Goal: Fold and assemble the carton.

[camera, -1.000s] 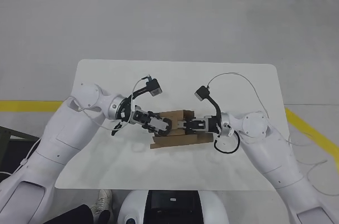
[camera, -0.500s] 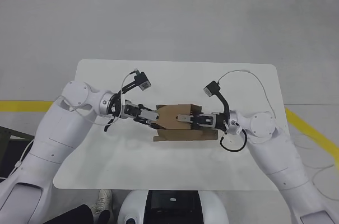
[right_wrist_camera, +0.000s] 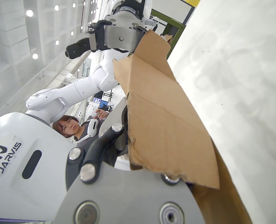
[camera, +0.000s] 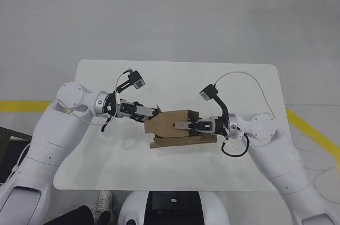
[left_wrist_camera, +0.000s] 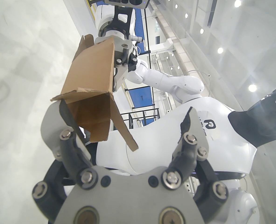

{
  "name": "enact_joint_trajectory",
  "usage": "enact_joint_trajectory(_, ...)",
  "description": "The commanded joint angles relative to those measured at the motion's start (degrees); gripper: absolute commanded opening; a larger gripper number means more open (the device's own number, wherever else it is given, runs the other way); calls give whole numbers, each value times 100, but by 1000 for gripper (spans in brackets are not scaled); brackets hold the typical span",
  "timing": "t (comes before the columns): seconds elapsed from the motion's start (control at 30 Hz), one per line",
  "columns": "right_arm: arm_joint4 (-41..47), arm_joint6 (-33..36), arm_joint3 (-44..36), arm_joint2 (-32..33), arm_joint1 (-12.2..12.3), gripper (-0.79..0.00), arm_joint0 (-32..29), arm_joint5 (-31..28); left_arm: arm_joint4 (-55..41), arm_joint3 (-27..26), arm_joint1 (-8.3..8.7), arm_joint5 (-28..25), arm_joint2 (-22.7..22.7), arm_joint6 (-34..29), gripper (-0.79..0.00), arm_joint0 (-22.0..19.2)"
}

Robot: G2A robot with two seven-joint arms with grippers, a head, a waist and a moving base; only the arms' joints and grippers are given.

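Observation:
The brown carton (camera: pixel 170 128) is half opened near the middle of the white table (camera: pixel 102 163). In the top view my right gripper (camera: pixel 184 125) lies over its upper panel from the right, shut on that wall. In the left wrist view that same gripper (left_wrist_camera: pixel 119 59) pinches the carton's (left_wrist_camera: pixel 91 71) far edge. My left gripper (camera: pixel 152 112) is at the carton's left corner, open. One of its fingers (left_wrist_camera: pixel 66 115) sits at the ragged flap, and the open end faces it. The cardboard (right_wrist_camera: pixel 161 122) hides most of the right gripper's fingers in the right wrist view.
A thin white cable (camera: pixel 245 79) loops over the table's far right part. The table's front edge (camera: pixel 158 188) is well clear of the carton's lower flap. Bare table surface lies to the far left and along the far side.
My left gripper moved only slightly, staying by the carton's left corner. The right gripper lifted the carton a little, and its body has risen into a fuller box shape.

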Motion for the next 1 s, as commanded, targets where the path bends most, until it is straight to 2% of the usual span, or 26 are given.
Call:
enact_joint_trajectory(0.0, 38, 45, 14, -45, -9, -785, 8, 1, 16, -2, 3, 6, -28, 12, 0, 10)
enact_joint_trajectory(0.5, 233, 264, 213, -571, -150, -785, 217, -46, 24, -185, 6, 146, -146, -78, 0, 95)
enact_joint_trajectory(0.97, -34, -61, 197, -114, -61, -785, 144, 16, 217, -384, 74, 178, -444, 9, 0, 222)
